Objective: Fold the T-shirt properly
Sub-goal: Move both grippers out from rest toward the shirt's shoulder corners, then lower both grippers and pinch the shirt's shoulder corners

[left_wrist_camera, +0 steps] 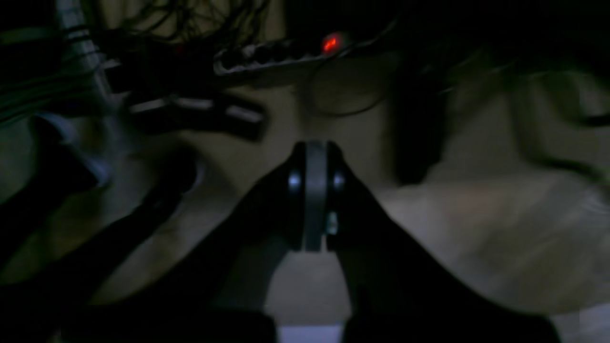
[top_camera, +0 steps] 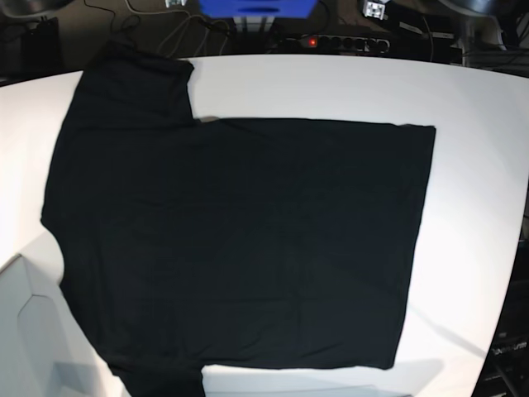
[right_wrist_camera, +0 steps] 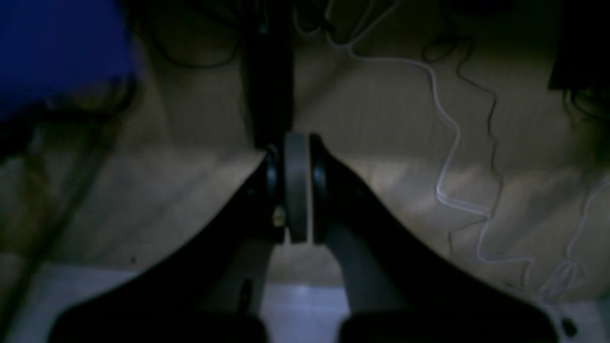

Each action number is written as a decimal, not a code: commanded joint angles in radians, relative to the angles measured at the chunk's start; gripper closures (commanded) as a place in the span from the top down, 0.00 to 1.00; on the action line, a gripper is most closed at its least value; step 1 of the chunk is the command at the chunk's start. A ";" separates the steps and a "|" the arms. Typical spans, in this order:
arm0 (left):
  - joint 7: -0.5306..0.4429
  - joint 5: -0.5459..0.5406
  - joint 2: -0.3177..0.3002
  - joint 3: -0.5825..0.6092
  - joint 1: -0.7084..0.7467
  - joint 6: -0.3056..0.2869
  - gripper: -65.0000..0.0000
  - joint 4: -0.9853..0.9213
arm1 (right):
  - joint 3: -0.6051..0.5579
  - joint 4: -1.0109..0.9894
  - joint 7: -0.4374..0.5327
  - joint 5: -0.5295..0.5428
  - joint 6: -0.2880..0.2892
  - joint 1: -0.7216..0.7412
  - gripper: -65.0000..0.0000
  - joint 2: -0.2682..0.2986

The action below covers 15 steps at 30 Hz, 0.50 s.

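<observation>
Item: T-shirt (top_camera: 248,240), blk, short-sleeved, laid out wide on white counter (top_camera: 479,165); fills most of base view, centre out to 9 o'clock; straight hem toward 3 o'clock, neck curve at 9 o'clock

Item: sleeves x2, same shirt; one at 11 o'clock, w/ its end past counter's far edge; other at 7 o'clock, cut off by bottom of base view; few light creases in body

Item: L pincer (left_wrist_camera: 315,150), clenched, nothing in grasp; L wrist view v. dark, floor area below

Item: R pincer (right_wrist_camera: 299,140), clenched, nothing in grasp; R wrist view also dark, white cord (right_wrist_camera: 445,112) at 2 o'clock

Item: white bin (top_camera: 37,339), part shown, base view 8 o'clock, beside shirt

Item: blue thing (top_camera: 258,8), 12 o'clock, beyond counter; type can't tell

Item: power strip (top_camera: 351,45), red light lit, 1 o'clock, beyond counter
</observation>
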 commanded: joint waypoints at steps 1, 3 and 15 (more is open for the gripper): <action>-0.019 -0.030 -0.032 -0.007 0.051 0.011 0.00 0.052 | 0.006 0.067 -0.002 0.000 0.002 -0.055 0.00 0.009; -0.019 -0.084 -0.068 -0.007 0.093 0.014 0.00 0.127 | 0.010 0.169 -0.023 0.001 0.002 -0.104 0.00 0.013; -0.014 -0.179 -0.101 -0.216 0.238 0.011 0.02 0.517 | 0.188 0.637 -0.070 0.001 0.002 -0.257 0.00 0.041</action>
